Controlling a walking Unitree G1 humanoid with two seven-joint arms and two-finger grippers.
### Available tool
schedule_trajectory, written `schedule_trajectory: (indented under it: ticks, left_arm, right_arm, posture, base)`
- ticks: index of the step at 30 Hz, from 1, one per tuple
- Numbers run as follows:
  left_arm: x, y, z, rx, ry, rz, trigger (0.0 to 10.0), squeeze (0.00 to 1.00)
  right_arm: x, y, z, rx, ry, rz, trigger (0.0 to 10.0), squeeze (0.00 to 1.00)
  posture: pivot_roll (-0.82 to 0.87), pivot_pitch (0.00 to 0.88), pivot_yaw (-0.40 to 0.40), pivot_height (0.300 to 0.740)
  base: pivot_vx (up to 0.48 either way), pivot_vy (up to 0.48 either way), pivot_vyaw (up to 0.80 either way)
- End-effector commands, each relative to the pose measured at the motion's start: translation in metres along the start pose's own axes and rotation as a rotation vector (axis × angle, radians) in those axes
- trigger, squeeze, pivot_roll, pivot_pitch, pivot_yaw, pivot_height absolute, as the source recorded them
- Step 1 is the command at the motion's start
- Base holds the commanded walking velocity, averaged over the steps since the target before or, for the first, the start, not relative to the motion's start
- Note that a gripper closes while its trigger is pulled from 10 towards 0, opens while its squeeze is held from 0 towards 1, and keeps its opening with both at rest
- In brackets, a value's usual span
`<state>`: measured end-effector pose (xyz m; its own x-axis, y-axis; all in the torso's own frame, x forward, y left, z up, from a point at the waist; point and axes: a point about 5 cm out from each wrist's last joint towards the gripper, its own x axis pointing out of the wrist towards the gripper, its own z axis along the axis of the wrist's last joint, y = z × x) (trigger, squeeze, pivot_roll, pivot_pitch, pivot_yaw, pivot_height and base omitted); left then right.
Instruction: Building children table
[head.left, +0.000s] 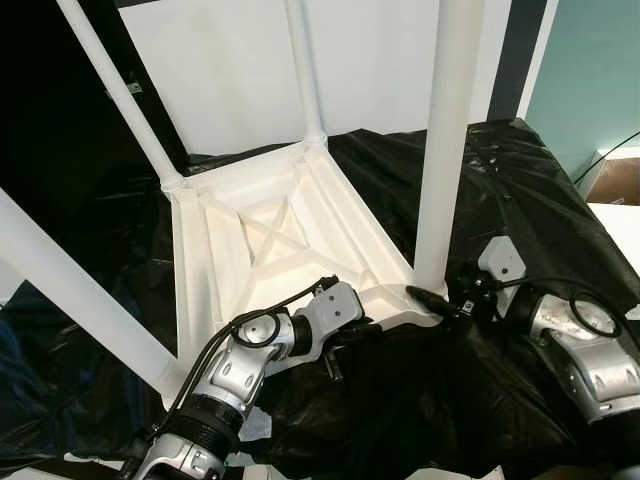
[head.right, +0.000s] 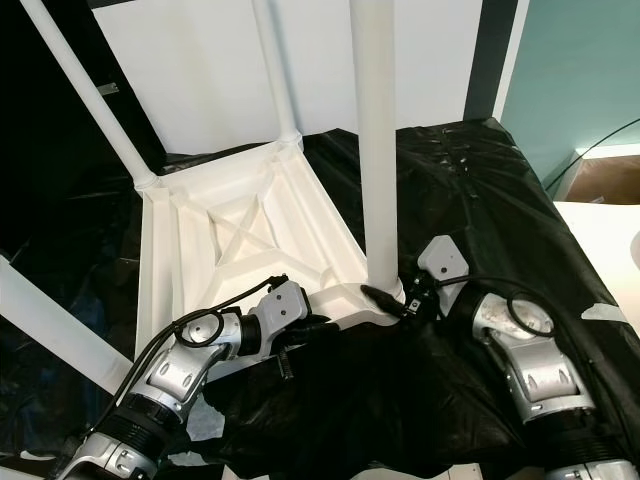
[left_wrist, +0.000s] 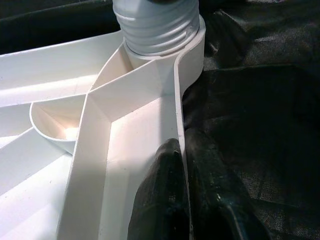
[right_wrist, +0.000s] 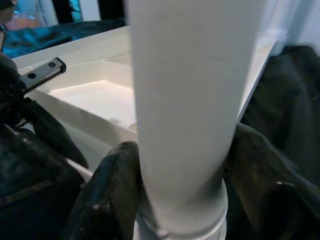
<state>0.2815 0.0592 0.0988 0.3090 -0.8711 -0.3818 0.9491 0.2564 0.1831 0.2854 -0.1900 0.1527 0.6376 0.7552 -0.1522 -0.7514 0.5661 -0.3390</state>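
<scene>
The white plastic children's table (head.left: 270, 240) lies upside down on black sheeting (head.left: 520, 200), legs pointing up; the left gripper (left_wrist: 182, 200) pinches the tabletop's thin rim wall near the front corner, fingers closed on it; the right gripper (right_wrist: 185, 190) clamps the base of the front leg (head.left: 445, 140), one finger either side, just above its threaded socket (left_wrist: 160, 25). The moulding looks light, stiff and smooth, likely slippery; grip the leg low, brace the rim.
</scene>
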Motion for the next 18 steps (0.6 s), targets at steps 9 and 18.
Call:
schedule_trajectory:
  ticks: [9, 18]
  left_arm:
    - [-0.01, -0.016, -0.036, -0.122, 0.143, -0.074, 0.0, 0.13]
    - [-0.012, -0.015, -0.036, -0.134, 0.144, -0.061, 0.0, 0.13]
  right_arm:
    - [0.018, 0.04, -0.023, 0.205, 0.006, -0.158, 0.0, 0.0]
    - [0.022, 0.057, -0.012, 0.256, -0.164, -0.507, 0.0, 0.0]
  posture:
    - [-0.06, 0.0, 0.115, 0.74]
    - [-0.04, 0.0, 0.109, 0.74]
  base:
    - [0.0, 0.0, 0.0]
    - [0.0, 0.0, 0.0]
